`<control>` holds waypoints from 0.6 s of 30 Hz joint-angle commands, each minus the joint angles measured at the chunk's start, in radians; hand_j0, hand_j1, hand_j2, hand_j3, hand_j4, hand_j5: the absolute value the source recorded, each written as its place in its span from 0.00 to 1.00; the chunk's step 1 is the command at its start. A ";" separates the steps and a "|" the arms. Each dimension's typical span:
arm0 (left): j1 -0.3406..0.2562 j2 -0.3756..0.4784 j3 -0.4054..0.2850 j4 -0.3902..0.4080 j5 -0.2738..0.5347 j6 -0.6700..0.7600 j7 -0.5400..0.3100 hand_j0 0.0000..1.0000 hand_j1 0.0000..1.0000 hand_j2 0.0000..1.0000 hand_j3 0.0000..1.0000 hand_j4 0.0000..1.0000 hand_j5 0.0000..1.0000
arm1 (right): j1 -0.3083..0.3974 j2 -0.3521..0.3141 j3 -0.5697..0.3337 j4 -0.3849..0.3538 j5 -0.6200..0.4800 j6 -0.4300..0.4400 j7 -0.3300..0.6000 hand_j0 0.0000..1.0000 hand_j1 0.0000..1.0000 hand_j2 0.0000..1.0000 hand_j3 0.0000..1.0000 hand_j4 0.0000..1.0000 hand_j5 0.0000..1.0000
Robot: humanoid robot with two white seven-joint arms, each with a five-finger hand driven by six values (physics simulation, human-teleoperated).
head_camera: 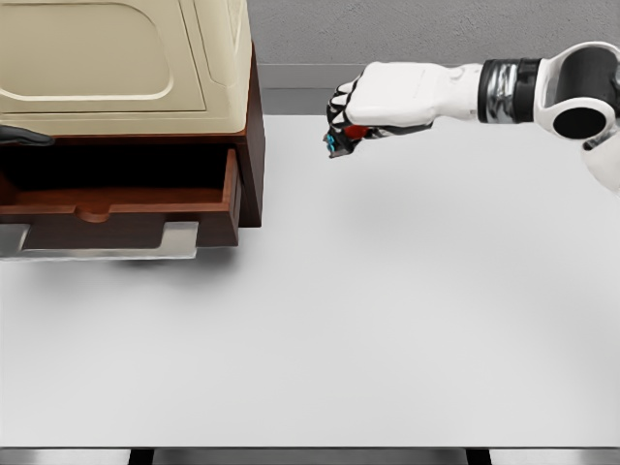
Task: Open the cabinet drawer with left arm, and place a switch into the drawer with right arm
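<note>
1. The table (368,329) is a broad white surface filling most of the head view, with a grey wall behind it.
2. The cabinet (126,58) stands at the table's far left corner: a cream body with raised panel lines, set on a dark brown wooden frame whose right side shows as a vertical strip.
3. The drawer (116,208) is pulled out toward the camera below the cream body. Its reddish-brown walls and dark inside are visible, and a pale metallic handle plate lies along its front lower edge.
4. The right arm (542,92) comes in from the upper right, white with a black and silver wrist band, reaching leftward above the table's far edge.
5. The right hand (354,118) has its dark fingers clenched around the switch (347,136), a small item showing red and blue between them. It is held in the air to the right of the cabinet, well apart from the drawer.
6. A dark tip, the left hand (24,137), shows at the left edge, just above the drawer opening; whether its fingers are released or clenched cannot be told.
</note>
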 commanded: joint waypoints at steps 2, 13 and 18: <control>0.000 0.001 0.000 0.000 0.009 0.003 0.000 1.00 1.00 1.00 1.00 1.00 1.00 | -0.002 0.014 0.034 -0.083 -0.022 0.004 -0.002 0.35 0.35 0.35 0.35 0.35 0.35; 0.000 0.005 0.000 0.000 0.009 0.003 0.000 1.00 1.00 1.00 1.00 1.00 1.00 | -0.090 -0.010 0.092 -0.215 -0.138 0.004 -0.002 0.35 0.35 0.35 0.35 0.35 0.35; 0.000 0.005 0.000 0.000 0.007 0.003 0.000 1.00 1.00 1.00 1.00 1.00 1.00 | -0.163 0.003 0.171 -0.224 -0.158 0.004 -0.002 0.36 0.36 0.36 0.36 0.36 0.36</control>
